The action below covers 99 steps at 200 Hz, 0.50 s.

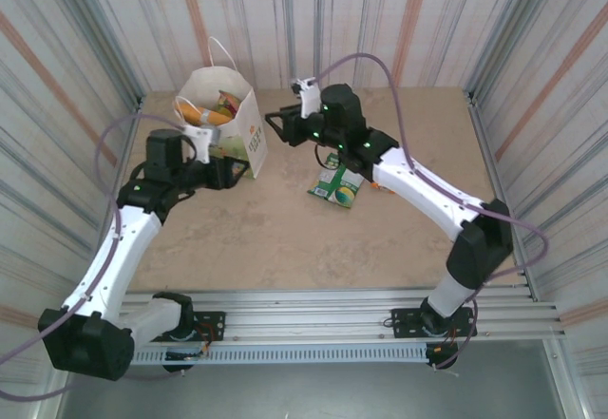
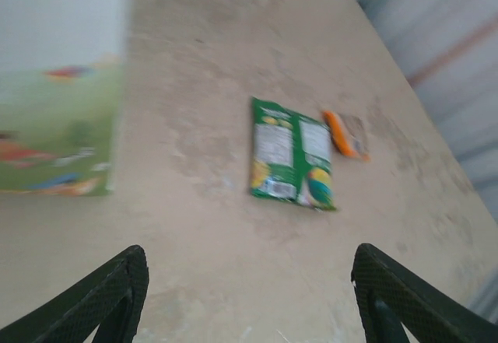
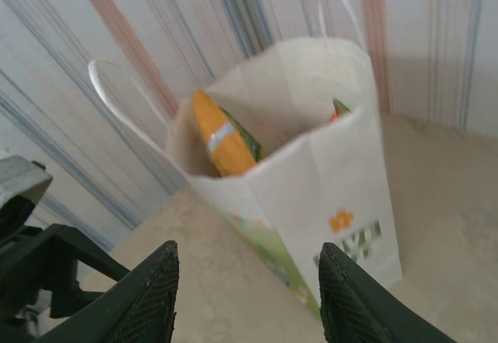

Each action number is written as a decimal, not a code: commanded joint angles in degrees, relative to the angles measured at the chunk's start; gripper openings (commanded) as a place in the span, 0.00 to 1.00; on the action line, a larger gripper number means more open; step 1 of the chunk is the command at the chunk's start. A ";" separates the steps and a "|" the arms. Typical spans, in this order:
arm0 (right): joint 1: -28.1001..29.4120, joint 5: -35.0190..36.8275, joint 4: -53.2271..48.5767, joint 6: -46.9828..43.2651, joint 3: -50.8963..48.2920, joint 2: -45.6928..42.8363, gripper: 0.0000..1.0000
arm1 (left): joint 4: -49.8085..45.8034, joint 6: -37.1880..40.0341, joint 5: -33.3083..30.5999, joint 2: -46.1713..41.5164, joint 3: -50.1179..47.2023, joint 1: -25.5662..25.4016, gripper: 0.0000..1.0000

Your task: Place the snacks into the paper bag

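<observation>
The white paper bag (image 1: 228, 115) stands upright at the back left, with a yellow-orange snack (image 3: 220, 135) and other packets showing inside it. A green snack packet (image 1: 337, 184) lies flat on the table, and a small orange one (image 2: 342, 134) lies just beyond it. My left gripper (image 1: 236, 168) is raised by the bag's front corner, open, facing the green packet (image 2: 291, 153) with nothing between its fingers. My right gripper (image 1: 275, 124) hovers just right of the bag (image 3: 327, 172), open and holding nothing, pointed at the bag's mouth.
Striped curtain walls (image 1: 399, 20) close in the table on three sides. The right arm's forearm (image 1: 418, 186) crosses above the table beside the two loose packets. The left arm's black links (image 3: 39, 269) sit at the lower left of the right wrist view.
</observation>
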 commanded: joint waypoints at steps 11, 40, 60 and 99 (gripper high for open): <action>-3.38 1.12 -7.62 9.13 -10.27 -9.62 0.51 | 0.79 2.59 -5.07 3.09 -1.38 -9.35 0.71; -7.58 -0.72 -10.86 13.75 -19.62 -16.89 0.53 | 1.86 1.16 -9.01 8.71 -0.56 -16.45 0.70; -11.84 -4.16 -11.27 16.54 -25.36 -20.74 0.53 | 1.85 0.95 -10.75 13.77 1.95 -20.33 0.71; -20.39 -10.35 -13.37 20.80 -32.45 -23.60 0.54 | 1.73 -1.80 -12.53 25.59 10.03 -24.88 0.68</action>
